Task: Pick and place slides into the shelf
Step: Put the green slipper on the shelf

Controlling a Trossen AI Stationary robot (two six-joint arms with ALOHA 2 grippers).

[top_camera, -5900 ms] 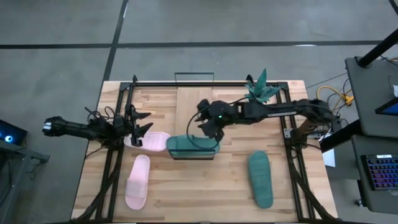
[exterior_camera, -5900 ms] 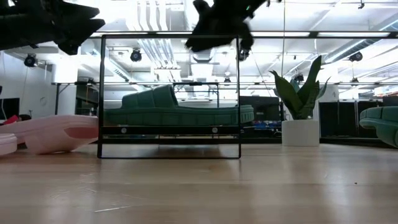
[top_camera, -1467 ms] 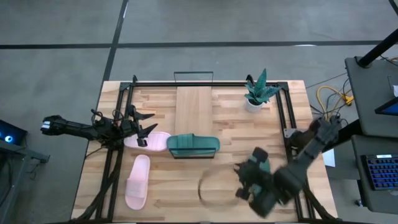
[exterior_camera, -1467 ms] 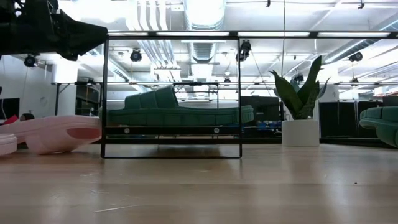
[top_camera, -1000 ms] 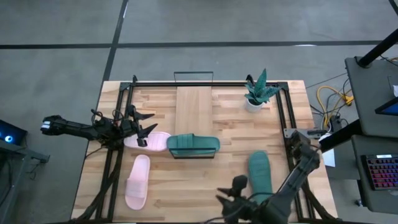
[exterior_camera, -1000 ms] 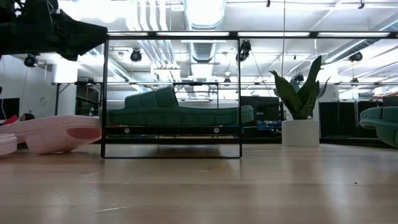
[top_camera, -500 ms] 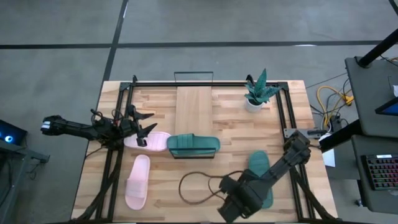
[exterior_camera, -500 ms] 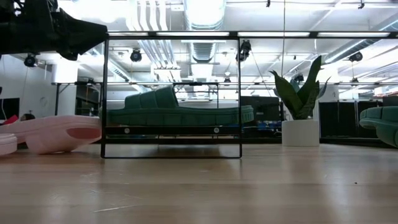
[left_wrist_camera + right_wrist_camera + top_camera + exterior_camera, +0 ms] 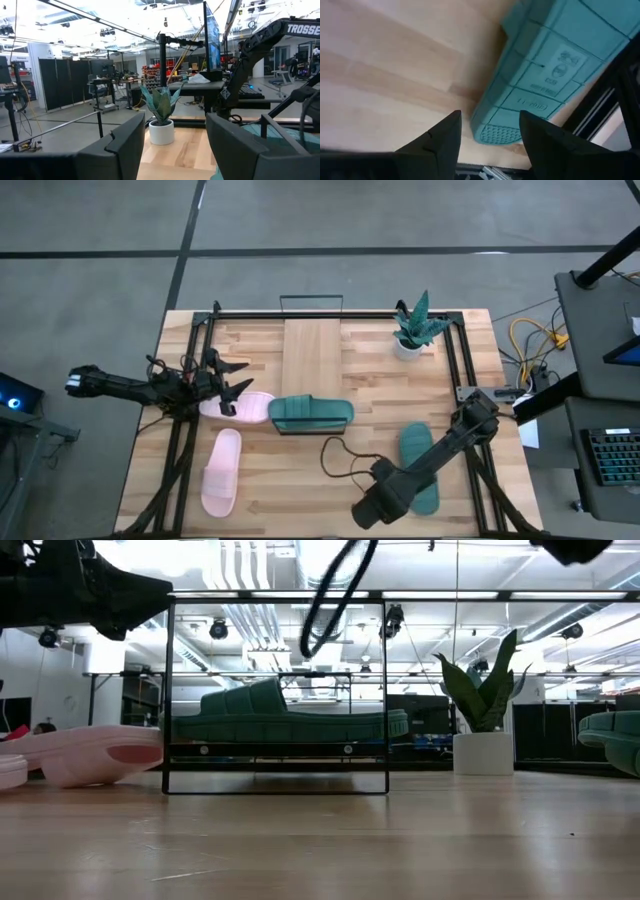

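Near the table's front edge, right gripper hovers spread and empty over a sole-up green slide. Step: approach. Next: descend, clamp it, carry to the shelf.

Slides & shelf on table
Shelf far-centre; teal slide on its front end, 2nd teal sole-up right; 2 pink left.

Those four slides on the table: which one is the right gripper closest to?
The dark teal slide lying alone at the table's right front. The right gripper hovers by its end, jaws open; the other teal slide and both pink slides lie farther left.
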